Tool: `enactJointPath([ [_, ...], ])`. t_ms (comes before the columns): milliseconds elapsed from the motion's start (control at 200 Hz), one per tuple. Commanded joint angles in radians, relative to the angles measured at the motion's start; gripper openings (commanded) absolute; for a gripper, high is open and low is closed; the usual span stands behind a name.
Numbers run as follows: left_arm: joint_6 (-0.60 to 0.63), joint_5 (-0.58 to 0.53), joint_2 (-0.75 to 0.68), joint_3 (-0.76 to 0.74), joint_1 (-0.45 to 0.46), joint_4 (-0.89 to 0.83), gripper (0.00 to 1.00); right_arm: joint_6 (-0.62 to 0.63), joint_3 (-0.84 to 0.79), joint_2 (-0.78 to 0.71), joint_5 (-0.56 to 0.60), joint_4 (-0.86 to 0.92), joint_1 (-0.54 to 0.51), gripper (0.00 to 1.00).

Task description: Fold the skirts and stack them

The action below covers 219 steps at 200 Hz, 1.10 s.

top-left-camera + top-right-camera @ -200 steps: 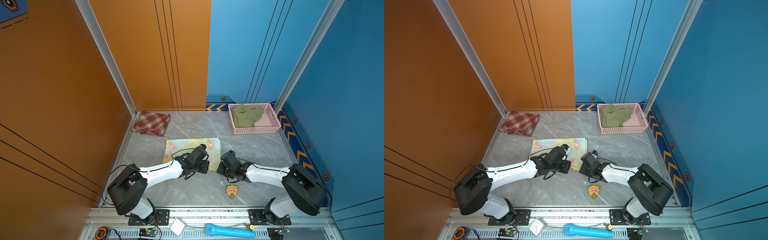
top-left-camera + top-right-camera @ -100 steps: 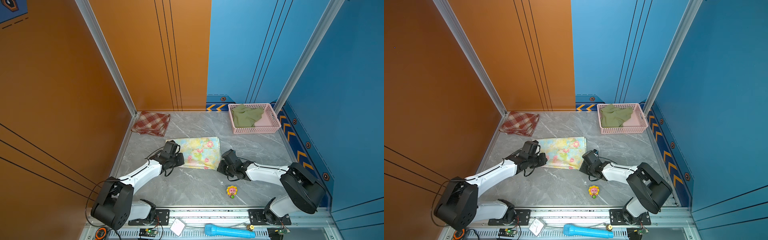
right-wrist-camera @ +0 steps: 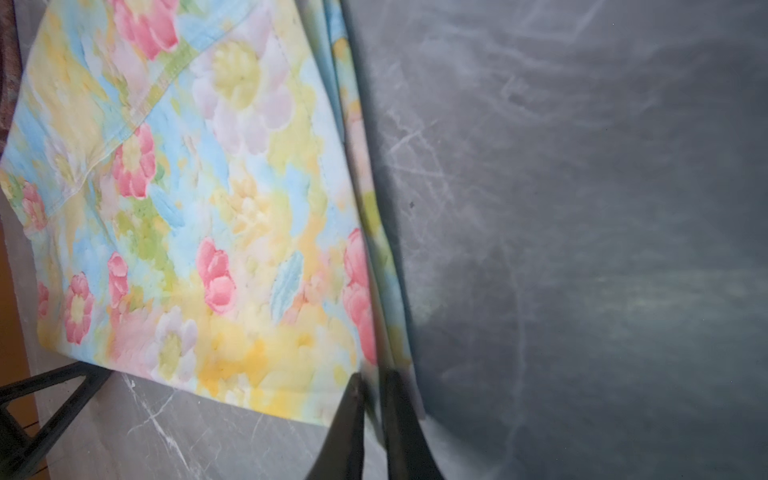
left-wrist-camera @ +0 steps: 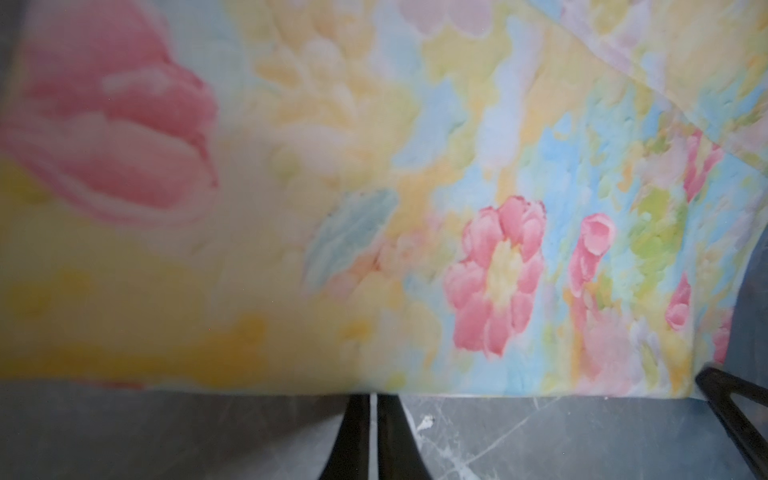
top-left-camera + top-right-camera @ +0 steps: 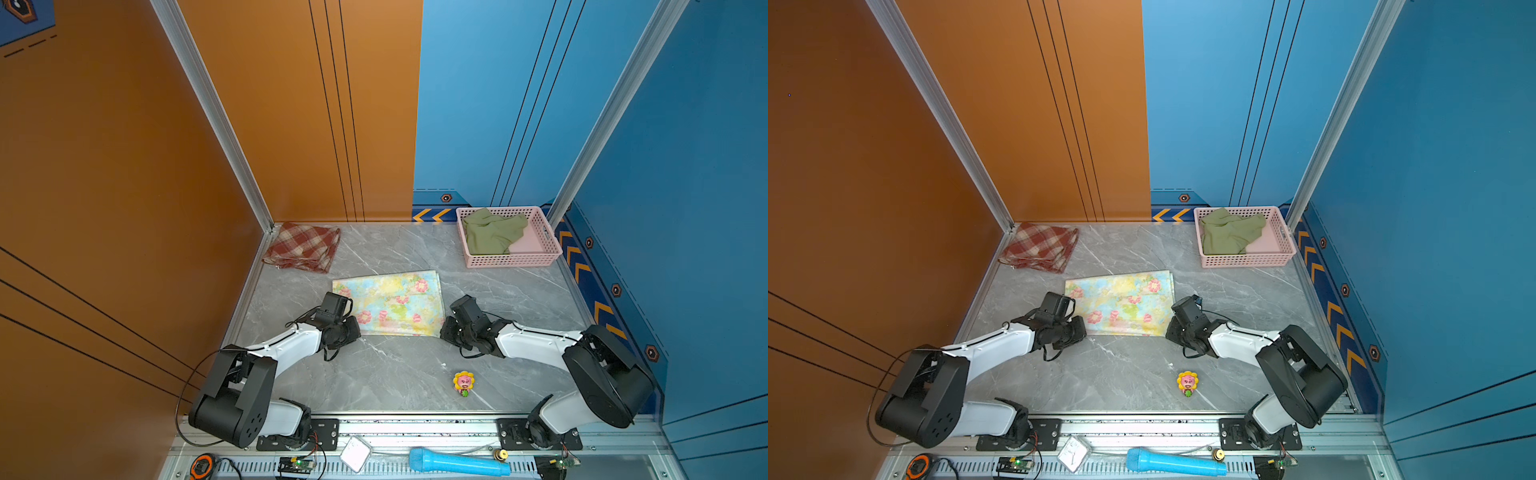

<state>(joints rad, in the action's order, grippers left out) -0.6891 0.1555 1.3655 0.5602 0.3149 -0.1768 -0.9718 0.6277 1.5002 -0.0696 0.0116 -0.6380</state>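
Pastel floral skirt (image 5: 390, 303) lies folded flat in the desk's middle. My left pincer (image 4: 372, 401) is closed at its near-left corner. My right pincer (image 3: 376, 388) straddles the near-right corner, jaws narrowly apart; I cannot tell whether they pinch. Judgement: free both corners together and lift straight up, so the layered edges don't shift. The plaid skirt (image 5: 302, 247) sits at the far-left corner.

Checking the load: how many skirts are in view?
3: plaid skirt at far-left corner, floral skirt mid-table, olive skirt in the pink basket; more could hide under it.
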Motion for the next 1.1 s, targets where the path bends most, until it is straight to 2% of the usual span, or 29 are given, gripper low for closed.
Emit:
enactJointPath([
  [0, -0.004, 0.019, -0.061, -0.010, 0.005, -0.031, 0.10, 0.069, 0.007, -0.040, 0.062, 0.159, 0.019, 0.29],
  [100, 0.018, -0.008, -0.120, 0.013, 0.033, -0.066, 0.13, 0.108, 0.027, -0.102, 0.088, 0.188, 0.031, 0.40],
  [195, 0.036, -0.036, -0.155, 0.051, 0.056, -0.109, 0.21, 0.148, 0.052, -0.148, 0.105, 0.218, 0.048, 0.46],
  [310, 0.048, -0.057, -0.178, 0.098, 0.070, -0.148, 0.40, 0.189, 0.084, -0.163, 0.104, 0.222, 0.072, 0.52],
  [406, 0.063, -0.096, -0.152, 0.164, 0.069, -0.197, 0.55, 0.222, 0.134, -0.126, 0.081, 0.225, 0.096, 0.53],
  [511, 0.081, -0.133, -0.080, 0.270, 0.034, -0.286, 0.70, 0.254, 0.194, -0.058, 0.053, 0.219, 0.111, 0.56],
  [626, 0.085, -0.121, 0.008, 0.345, -0.050, -0.314, 0.85, 0.286, 0.265, 0.044, 0.026, 0.218, 0.121, 0.60],
  [651, 0.085, -0.116, 0.026, 0.357, -0.068, -0.316, 0.85, 0.292, 0.282, 0.067, 0.020, 0.219, 0.122, 0.61],
  [671, 0.086, -0.110, 0.038, 0.369, -0.083, -0.321, 0.91, 0.297, 0.292, 0.084, 0.018, 0.219, 0.124, 0.61],
  [816, 0.118, -0.070, 0.122, 0.460, -0.158, -0.367, 0.99, 0.332, 0.359, 0.196, 0.015, 0.224, 0.122, 0.63],
  [931, 0.161, -0.064, 0.190, 0.541, -0.194, -0.421, 1.00, 0.353, 0.399, 0.262, 0.030, 0.226, 0.118, 0.62],
  [1031, 0.185, -0.072, 0.221, 0.554, -0.217, -0.424, 1.00, 0.371, 0.434, 0.318, 0.057, 0.241, 0.107, 0.58],
  [1091, 0.194, -0.079, 0.238, 0.554, -0.229, -0.426, 1.00, 0.375, 0.457, 0.348, 0.067, 0.255, 0.094, 0.51],
])
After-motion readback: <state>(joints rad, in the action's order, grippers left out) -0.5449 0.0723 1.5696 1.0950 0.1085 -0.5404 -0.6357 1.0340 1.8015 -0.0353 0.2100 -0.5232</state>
